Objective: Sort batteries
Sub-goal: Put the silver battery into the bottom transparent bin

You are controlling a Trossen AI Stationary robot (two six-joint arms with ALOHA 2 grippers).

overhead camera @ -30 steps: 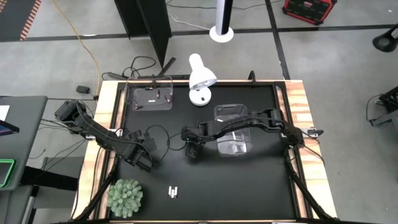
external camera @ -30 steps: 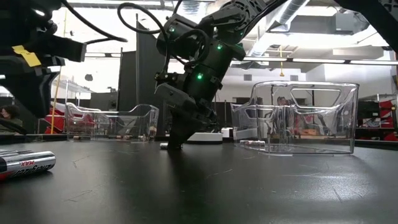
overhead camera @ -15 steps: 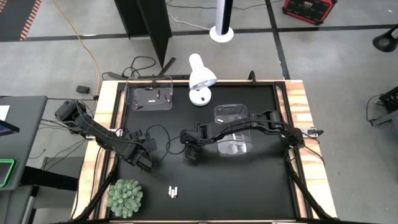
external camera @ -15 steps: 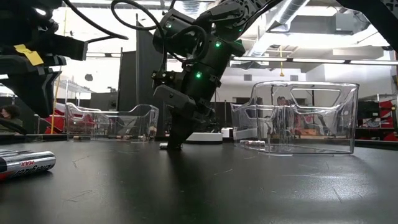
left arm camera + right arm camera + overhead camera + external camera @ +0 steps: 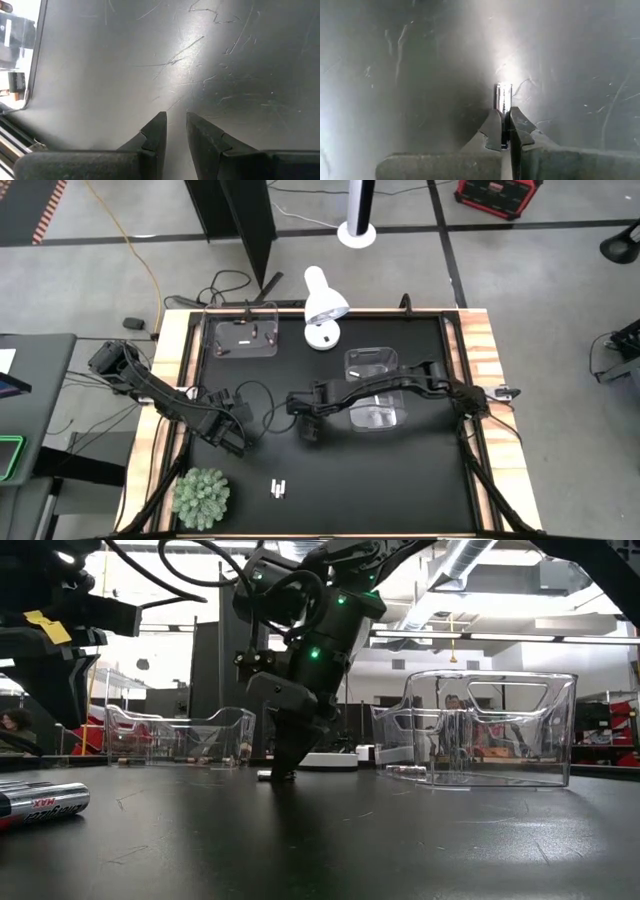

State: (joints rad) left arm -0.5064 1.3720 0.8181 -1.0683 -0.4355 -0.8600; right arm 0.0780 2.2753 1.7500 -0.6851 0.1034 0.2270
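My right gripper [image 5: 308, 429] stands low over the middle of the black table, left of the clear bin [image 5: 374, 392], and is shut on a small silver battery [image 5: 503, 98]. In the low view its fingertips [image 5: 284, 770] reach the tabletop, where the battery [image 5: 264, 776] lies. My left gripper [image 5: 229, 436] waits over the table's left side, its fingers slightly open [image 5: 174, 125] and holding nothing. Two more batteries [image 5: 278, 488] lie side by side on the table near its near edge. They show large at the left of the low view [image 5: 42, 804]. A second clear bin [image 5: 243, 337] at the far left holds a few batteries. My right gripper pinches the silver battery between its two fingers at one end [image 5: 503, 116]. The rest of the battery sticks out past the fingertips, in line with them. The fingers [image 5: 288, 755] slant down from above. The battery lies on the tabletop [image 5: 264, 776].
A white desk lamp [image 5: 323, 305] stands at the far edge between the two bins. A green spiky plant [image 5: 201, 497] sits at the near left corner. Cables trail over the left side of the table. Bare black tabletop [image 5: 380, 470] lies along the near right.
My right gripper's wrist has shifted a little toward the table's left and leaned over. Its fingertips have stayed down at the battery on the table. The battery has kept its place.
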